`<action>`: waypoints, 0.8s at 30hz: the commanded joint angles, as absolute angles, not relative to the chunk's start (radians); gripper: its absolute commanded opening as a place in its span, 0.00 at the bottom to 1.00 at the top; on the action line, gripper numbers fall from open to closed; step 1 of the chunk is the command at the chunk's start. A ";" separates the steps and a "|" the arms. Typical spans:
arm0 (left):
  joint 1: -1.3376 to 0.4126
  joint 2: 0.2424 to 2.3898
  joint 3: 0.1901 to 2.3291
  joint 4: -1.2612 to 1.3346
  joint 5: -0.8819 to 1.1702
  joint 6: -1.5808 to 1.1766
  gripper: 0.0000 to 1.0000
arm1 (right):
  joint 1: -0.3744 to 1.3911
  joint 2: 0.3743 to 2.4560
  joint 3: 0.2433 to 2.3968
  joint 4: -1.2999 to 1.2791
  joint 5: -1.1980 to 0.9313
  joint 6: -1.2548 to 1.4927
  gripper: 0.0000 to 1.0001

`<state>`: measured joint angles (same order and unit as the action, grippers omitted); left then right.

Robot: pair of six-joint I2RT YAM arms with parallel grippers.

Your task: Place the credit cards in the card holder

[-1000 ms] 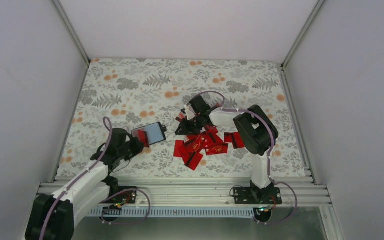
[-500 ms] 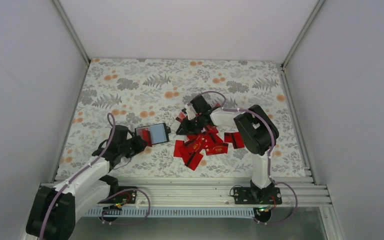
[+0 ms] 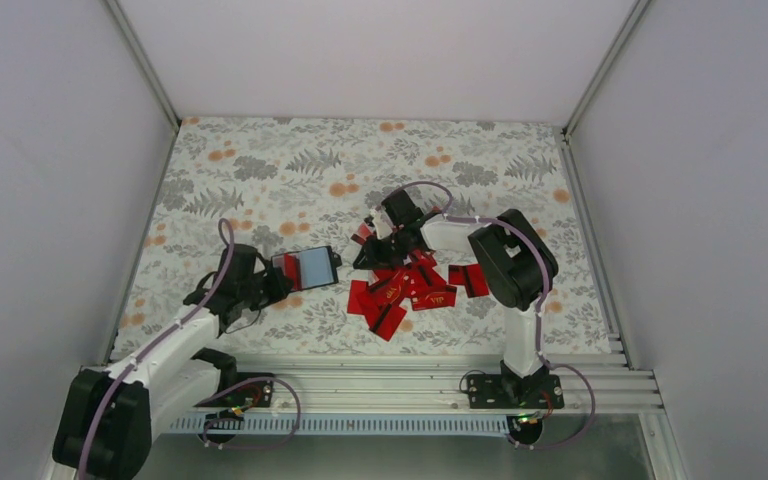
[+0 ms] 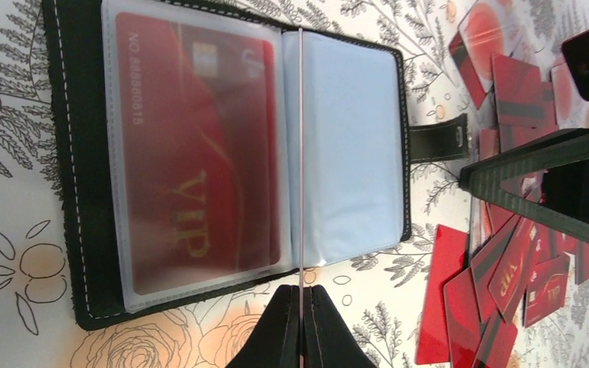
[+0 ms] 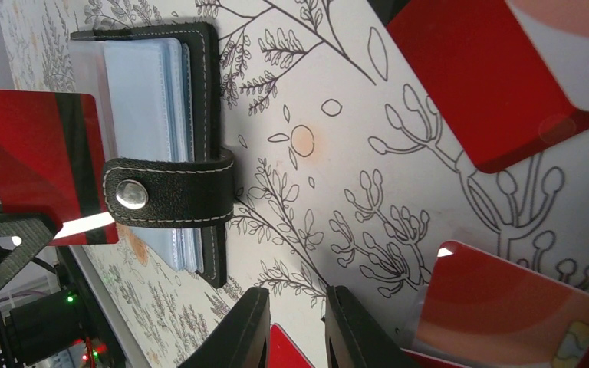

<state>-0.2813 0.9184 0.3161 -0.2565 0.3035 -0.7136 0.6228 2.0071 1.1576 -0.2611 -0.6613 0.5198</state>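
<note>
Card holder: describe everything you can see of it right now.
The card holder lies open and flat on the floral cloth, left of the card pile. Black leather-look cover with pale stitching, frosted clear sleeves inside. One sleeve holds a red VIP card; the facing one looks empty. Its snap tab sticks up off the cloth, stud outward. The left gripper, shut, pinches a red card upright, edge-on to its camera.
</note>
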 commanded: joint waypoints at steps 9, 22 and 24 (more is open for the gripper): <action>-0.273 0.997 0.331 -0.196 0.353 -0.639 0.02 | 0.602 2.037 1.145 -0.339 -0.579 0.489 0.20; -0.274 0.916 0.369 -0.264 0.327 -0.637 0.02 | 0.601 2.059 1.158 -0.340 -0.588 0.485 0.20; -0.274 0.924 0.367 -0.267 0.329 -0.637 0.02 | 0.600 2.057 1.156 -0.340 -0.588 0.485 0.20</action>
